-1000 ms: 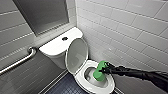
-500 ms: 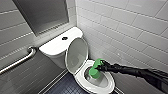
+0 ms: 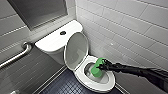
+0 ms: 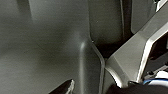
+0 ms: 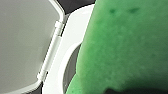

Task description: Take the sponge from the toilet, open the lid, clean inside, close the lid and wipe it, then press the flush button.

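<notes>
The white toilet (image 3: pixel 82 80) stands in the corner with its lid (image 3: pixel 76 51) raised against the tank. The round dark flush button (image 3: pixel 63 32) sits in the middle of the flat tank top. My right arm reaches in from the right, and my right gripper (image 3: pixel 103 66) is shut on the bright green sponge (image 3: pixel 96 69), which it holds down inside the bowl against the far side. In the right wrist view the sponge (image 5: pixel 125 50) looms close beside the white seat rim (image 5: pixel 72 35) and the upright lid (image 5: pixel 25 37).
A metal grab bar (image 3: pixel 17 56) runs along the left wall. White tiled wall (image 3: pixel 130 32) stands close behind and to the right of the toilet. The floor (image 3: pixel 62 86) in front is dark and small-tiled. The left wrist view shows dark grey panels (image 4: pixel 50 45).
The right gripper has slid the sponge a little inside the bowl, toward the lid side and partly back. The lid stays raised.
</notes>
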Robot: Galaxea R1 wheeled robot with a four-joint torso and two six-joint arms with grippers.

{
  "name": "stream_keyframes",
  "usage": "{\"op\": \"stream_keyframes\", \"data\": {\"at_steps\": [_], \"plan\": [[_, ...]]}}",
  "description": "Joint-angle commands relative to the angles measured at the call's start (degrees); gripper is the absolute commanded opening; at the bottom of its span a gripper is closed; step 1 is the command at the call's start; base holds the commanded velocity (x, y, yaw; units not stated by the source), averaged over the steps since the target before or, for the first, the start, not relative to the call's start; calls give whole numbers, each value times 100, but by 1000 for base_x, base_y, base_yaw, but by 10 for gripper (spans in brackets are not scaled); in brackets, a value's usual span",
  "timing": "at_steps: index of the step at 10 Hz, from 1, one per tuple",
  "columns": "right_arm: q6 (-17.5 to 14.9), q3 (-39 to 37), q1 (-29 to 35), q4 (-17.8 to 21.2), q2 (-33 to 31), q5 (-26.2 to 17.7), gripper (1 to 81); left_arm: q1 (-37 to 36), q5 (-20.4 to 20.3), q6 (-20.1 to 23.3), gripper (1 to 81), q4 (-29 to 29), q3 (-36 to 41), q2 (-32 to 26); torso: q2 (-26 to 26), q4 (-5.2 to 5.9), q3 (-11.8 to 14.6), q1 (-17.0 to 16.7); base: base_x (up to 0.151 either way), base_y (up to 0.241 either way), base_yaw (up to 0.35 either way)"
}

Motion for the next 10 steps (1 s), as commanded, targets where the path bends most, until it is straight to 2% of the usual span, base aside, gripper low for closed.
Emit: {"op": "stream_keyframes", "data": {"at_steps": [1, 6, 8, 10], "plan": [[30, -80, 830, 104, -2, 169, 10, 120, 495, 21, 811, -69, 117, -51, 0, 0, 0, 0, 0, 0, 0], [-76, -1178, 567, 42, 534, 548, 10, 278, 486, 12, 811, -86, 3, -33, 0, 0, 5, 0, 0, 0, 0], [-49, -1249, 356, 60, 534, 724, 10, 278, 495, 4, 811, -78, 11, -42, 0, 0, 5, 0, 0, 0, 0], [21, -1075, 171, 95, 237, 811, 10, 278, 495, 12, 811, -78, 29, -33, 0, 0, 5, 0, 0, 0, 0]]}}
